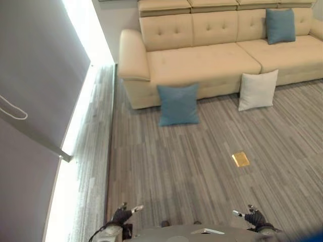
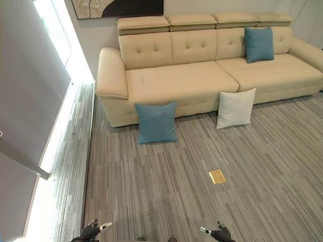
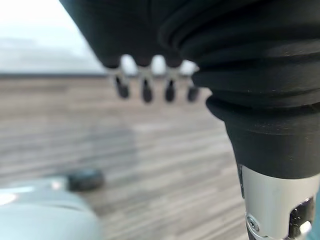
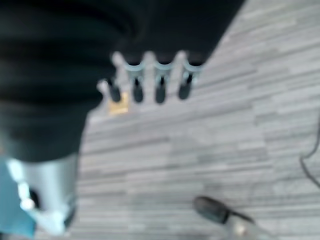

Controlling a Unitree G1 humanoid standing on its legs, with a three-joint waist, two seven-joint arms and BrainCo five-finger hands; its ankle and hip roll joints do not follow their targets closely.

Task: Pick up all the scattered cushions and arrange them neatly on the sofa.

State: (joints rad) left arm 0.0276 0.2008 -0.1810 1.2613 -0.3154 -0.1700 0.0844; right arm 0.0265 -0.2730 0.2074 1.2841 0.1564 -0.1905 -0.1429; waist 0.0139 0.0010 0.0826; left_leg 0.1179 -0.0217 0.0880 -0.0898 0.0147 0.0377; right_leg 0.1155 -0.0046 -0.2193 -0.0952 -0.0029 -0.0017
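A cream sofa (image 2: 202, 75) is seen against the far wall, with two cushions left on the striped grey floor (image 2: 166, 191) at its foot. A blue cushion (image 2: 157, 122) is propped upright against the sofa's front, below the seat nearest the left armrest. A white cushion (image 2: 235, 108) is leaned on the same front, further along toward the sofa's middle. A second blue cushion (image 2: 259, 44) is already set against the sofa's backrest, toward its right end.

Both cushions on the floor are judged light, soft and easily squashed, with nothing fragile about them. Their fabric is likely to give rather than slip, so a hold across the top edge or at an upper corner is suggested, or a lift between two palms.

The left hand (image 1: 122, 214) and the right hand (image 1: 254, 217) are held low, well apart from the sofa and from every cushion. In each wrist view the fingers are shown hanging straight and relaxed, with nothing grasped, though the thumbs are hard to make out.

A small gold plate (image 2: 217, 176) is set into the floor in front of the sofa. A framed dark picture (image 2: 117, 8) is hung above the sofa's left end, and a bright strip of window (image 2: 53, 30) is seen beyond that armrest.
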